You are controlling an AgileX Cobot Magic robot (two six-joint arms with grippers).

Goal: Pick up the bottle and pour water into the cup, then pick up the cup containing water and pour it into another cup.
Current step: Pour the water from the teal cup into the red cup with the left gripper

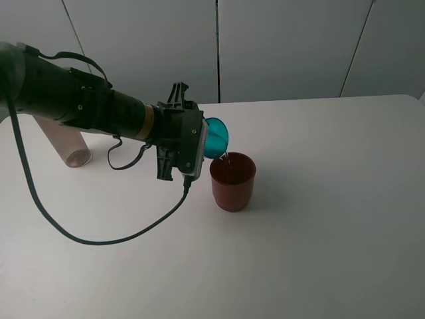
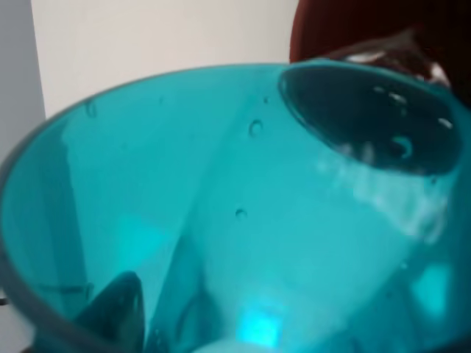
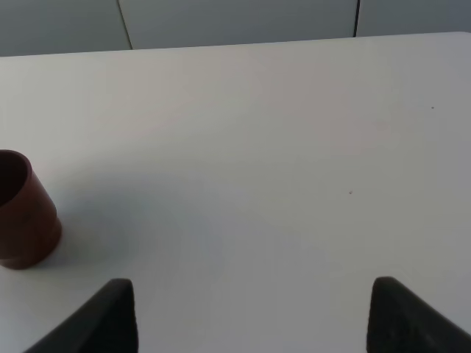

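Observation:
My left gripper (image 1: 201,143) is shut on the teal cup (image 1: 216,137) and holds it tipped nearly on its side, rim over the dark red cup (image 1: 232,182). A thin stream of water runs from the teal rim into the red cup. In the left wrist view the teal cup (image 2: 221,220) fills the frame, with the red cup (image 2: 346,29) beyond its rim. The red cup (image 3: 22,220) stands upright on the table. The tinted bottle (image 1: 72,147) is at the far left, partly hidden behind the left arm. My right gripper (image 3: 254,323) is open and empty.
The white table (image 1: 332,219) stretches to the right and front of the red cup. A black cable (image 1: 99,239) hangs from the left arm and loops low over the table. Grey wall panels stand behind the table's back edge.

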